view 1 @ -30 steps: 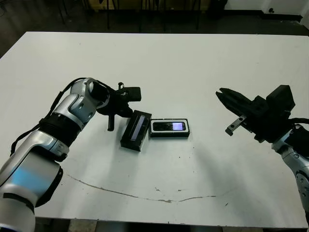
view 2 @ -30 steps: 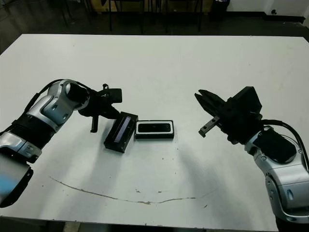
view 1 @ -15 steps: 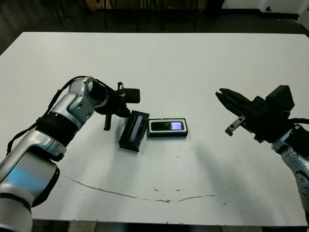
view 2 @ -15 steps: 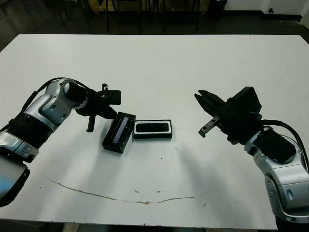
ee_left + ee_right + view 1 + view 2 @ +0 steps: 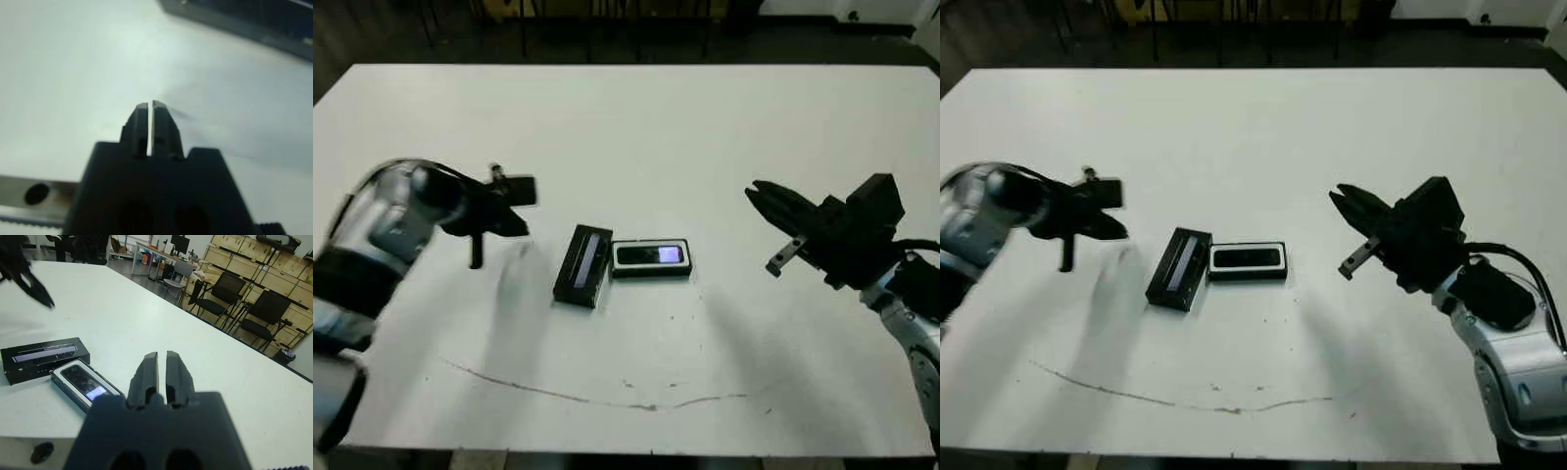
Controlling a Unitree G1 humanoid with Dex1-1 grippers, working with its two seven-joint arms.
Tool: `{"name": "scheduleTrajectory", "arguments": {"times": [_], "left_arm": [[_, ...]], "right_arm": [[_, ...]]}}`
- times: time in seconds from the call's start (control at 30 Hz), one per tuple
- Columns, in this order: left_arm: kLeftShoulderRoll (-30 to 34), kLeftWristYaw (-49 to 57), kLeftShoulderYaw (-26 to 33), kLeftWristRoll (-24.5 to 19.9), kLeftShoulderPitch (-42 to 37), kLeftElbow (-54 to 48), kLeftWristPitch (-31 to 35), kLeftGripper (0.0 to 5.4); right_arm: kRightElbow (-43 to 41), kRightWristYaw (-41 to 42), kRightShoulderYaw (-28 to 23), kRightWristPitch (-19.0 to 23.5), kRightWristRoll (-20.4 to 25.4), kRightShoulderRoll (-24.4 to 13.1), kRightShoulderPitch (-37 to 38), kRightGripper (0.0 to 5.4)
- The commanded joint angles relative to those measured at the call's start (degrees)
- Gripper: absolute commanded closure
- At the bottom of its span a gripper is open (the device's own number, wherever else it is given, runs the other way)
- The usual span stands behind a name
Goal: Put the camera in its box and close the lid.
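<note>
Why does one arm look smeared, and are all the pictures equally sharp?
In the eye views the left gripper and its arm are streaked with motion blur, while the right gripper, lid and camera are crisp. The left wrist view is soft and hazy; the right wrist view is sharp.

Office-like workroom: black chairs (image 5: 264, 313), desks, stacked wooden crates (image 5: 244, 254) behind white table (image 5: 146, 323).

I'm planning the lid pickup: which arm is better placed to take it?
Probably left. The lid lies on the left side of the box, which already holds the camera. The left gripper hangs on that side; the right gripper would have to reach across the box.
</note>
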Motion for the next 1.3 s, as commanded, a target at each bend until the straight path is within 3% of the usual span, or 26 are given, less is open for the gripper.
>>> {"name": "scheduleTrajectory", "arguments": {"times": [0.03,0.17,0.27,0.37,0.57,0.87,1.3], "left_arm": [[0.76,6.38,8.34,-3.76,7.79,-8.31,1.6,5.4],[-7.69,20.5,19.54,-8.53,19.46,-26.21,9.28,5.4],[-17.76,31.06,23.27,-12.12,27.56,-39.72,14.04,5.4],[-23.82,38.03,21.58,-12.32,33.86,-48.98,17.79,5.31],[-31.63,45.07,14.07,-15.19,45.19,-59.91,22.69,4.45],[-37.16,53.98,3.88,-15.73,52.98,-59.45,21.23,2.85],[-39.59,69.24,-5.82,-12.79,50.02,-51.18,22.5,0.5]], "right_arm": [[-0.03,-0.08,0.35,0.97,-0.01,-0.29,0.53,5.39],[-0.54,-0.59,0.56,2.02,-0.01,-0.22,0.43,5.39],[-0.03,-0.53,0.78,1.61,-0.07,-0.05,0.28,5.39],[0.47,-0.68,1.07,1.11,-0.18,0.38,0.05,5.4],[1.28,-0.75,1.54,-0.19,-0.22,1.36,0.0,5.4],[1.53,-1.33,1.93,-0.19,-0.42,1.95,0.77,5.4],[0.86,-1.85,2.94,-0.03,-1.82,1.95,1.15,5.4]]}}
